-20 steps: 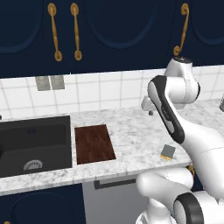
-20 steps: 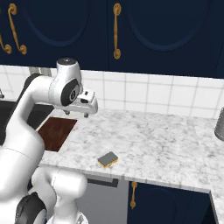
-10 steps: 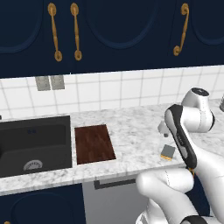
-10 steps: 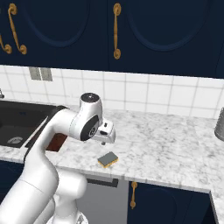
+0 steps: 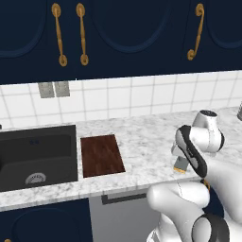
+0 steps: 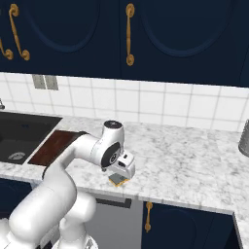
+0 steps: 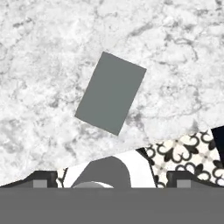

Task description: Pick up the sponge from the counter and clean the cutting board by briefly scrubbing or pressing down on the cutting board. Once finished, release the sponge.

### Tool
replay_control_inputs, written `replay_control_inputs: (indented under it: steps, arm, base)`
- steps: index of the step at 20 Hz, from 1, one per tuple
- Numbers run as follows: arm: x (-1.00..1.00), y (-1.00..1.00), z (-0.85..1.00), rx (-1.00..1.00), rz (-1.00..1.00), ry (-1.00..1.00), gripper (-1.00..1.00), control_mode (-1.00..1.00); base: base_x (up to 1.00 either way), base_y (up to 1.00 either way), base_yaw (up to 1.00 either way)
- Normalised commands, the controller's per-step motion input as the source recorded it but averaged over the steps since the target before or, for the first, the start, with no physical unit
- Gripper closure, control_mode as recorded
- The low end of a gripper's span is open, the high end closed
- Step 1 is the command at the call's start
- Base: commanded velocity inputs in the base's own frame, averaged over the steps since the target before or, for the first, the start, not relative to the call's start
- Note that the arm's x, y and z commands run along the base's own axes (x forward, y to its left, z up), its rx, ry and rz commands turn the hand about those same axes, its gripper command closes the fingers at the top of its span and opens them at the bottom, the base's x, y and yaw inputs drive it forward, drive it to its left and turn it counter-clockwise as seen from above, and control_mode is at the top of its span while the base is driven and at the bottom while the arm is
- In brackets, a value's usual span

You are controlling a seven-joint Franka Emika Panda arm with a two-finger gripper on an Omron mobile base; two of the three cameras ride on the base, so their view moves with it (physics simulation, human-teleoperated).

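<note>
Two fingers [image 7: 40, 183] stand wide apart, holding nothing, above the sponge [image 7: 110, 92] lying flat near the bench's [image 7: 43, 52] front edge, well right of the cutting board [image 5: 101, 155].

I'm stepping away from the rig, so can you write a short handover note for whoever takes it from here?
Hand: low over the sponge, holding nothing; the fingertips sit wide apart in the hand view, so it looks open.
Sponge: flat on the counter near its front edge, grey-green side up.
Cutting board: on the counter beside the sink, apart from the sponge.
Done: hand brought above the sponge.
Left: grasp the sponge, carry it to the board, press or scrub briefly, release.
</note>
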Motion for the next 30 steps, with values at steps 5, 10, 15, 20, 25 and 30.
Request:
replay_control_inputs:
  steps: [5,10,15,20,25,30]
  arm:
    - [0.37,-0.24,-0.32,0.06,-0.2,0.23,-1.0,-1.0]
    - [0.43,-0.18,-0.19,0.2,-0.09,0.04,-1.0,-1.0]
    - [0.32,-0.02,-0.2,0.17,-0.1,0.0,-1.0,-1.0]
    - [0.05,0.01,-0.35,0.01,-0.12,0.0,-1.0,-1.0]
    - [0.0,0.2,-0.24,0.0,-0.14,0.0,-1.0,-1.0]
    - [0.0,0.28,-0.02,0.0,-0.15,0.0,-1.0,-1.0]
  base:
    - [0.0,0.0,0.0]
    - [0.0,0.0,0.0]
    - [0.0,0.0,0.0]
    - [0.0,0.0,0.0]
    - [0.0,0.0,0.0]
    - [0.0,0.0,0.0]
